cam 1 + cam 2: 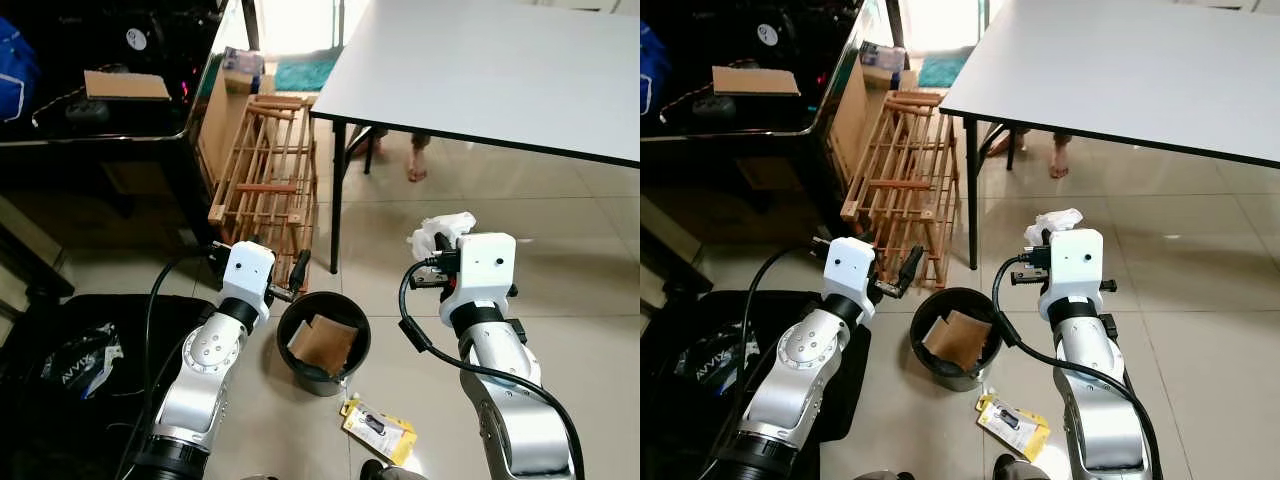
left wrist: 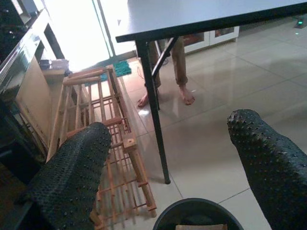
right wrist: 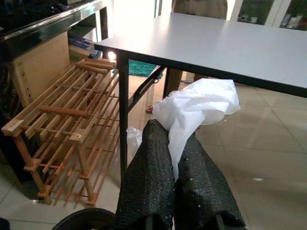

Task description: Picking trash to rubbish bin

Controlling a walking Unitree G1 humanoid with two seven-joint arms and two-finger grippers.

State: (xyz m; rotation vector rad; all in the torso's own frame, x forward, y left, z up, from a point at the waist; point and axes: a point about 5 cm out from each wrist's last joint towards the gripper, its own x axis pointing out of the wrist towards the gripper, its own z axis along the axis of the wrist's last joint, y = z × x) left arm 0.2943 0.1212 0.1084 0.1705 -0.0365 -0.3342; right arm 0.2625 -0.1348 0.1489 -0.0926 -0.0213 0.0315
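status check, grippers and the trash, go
Right gripper shut on white tissue, right of bin. Left gripper open, empty, above bin rim. Yellow packet on floor.

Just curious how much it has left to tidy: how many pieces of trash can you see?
3: a white tissue pinched in the right gripper, cardboard inside the black bin, and a yellow packet on the floor beside it. More may be hidden.

One marking can be partly read — white letters, roughly "AVIA", on a dark plastic packet (image 1: 85,365) lying on the black bag (image 1: 40,400), well to the left of the rubbish bin (image 1: 323,343). The yellow package (image 1: 379,428) just beside the rubbish bin carries print too small to read.
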